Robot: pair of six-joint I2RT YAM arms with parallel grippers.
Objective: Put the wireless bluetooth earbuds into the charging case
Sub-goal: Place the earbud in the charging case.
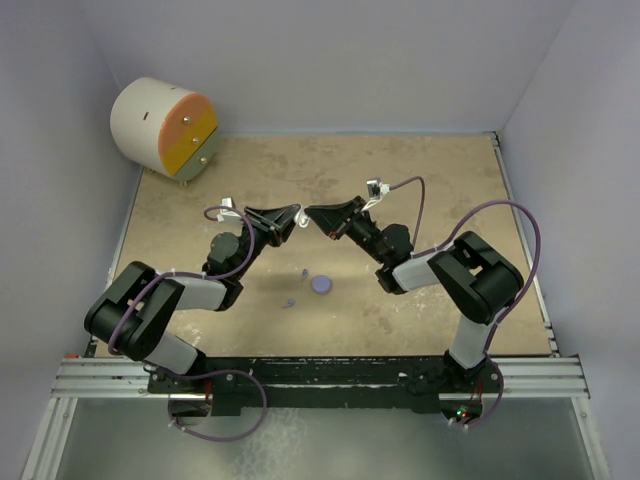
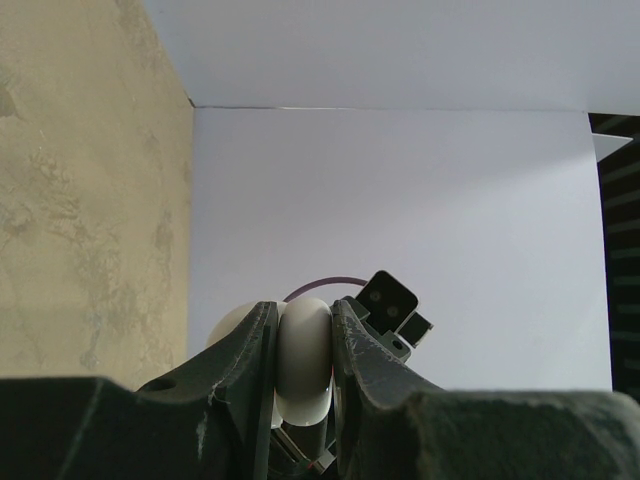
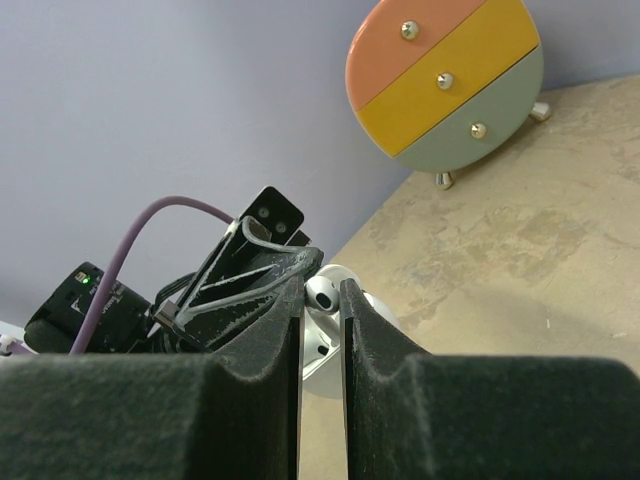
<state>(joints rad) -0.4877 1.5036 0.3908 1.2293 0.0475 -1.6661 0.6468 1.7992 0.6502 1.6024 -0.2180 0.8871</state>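
Note:
My left gripper (image 1: 292, 219) is shut on a white round charging case (image 2: 303, 350), held edge-up above the table's middle; its open lid (image 2: 232, 328) shows behind the left finger. My right gripper (image 1: 313, 217) meets it tip to tip and is shut on a whitish earbud (image 3: 322, 293), right at the open case (image 3: 322, 350). A lilac round case (image 1: 321, 285) lies on the table below. Two tiny lilac earbuds lie near it, one (image 1: 288, 301) to its left and one (image 1: 304, 272) just above. The second whitish earbud is hidden.
A round drum-shaped mini drawer unit (image 1: 165, 128) with pink, yellow and grey-green fronts stands at the back left; it also shows in the right wrist view (image 3: 445, 85). Pale walls close in the tan table (image 1: 420, 190) on three sides.

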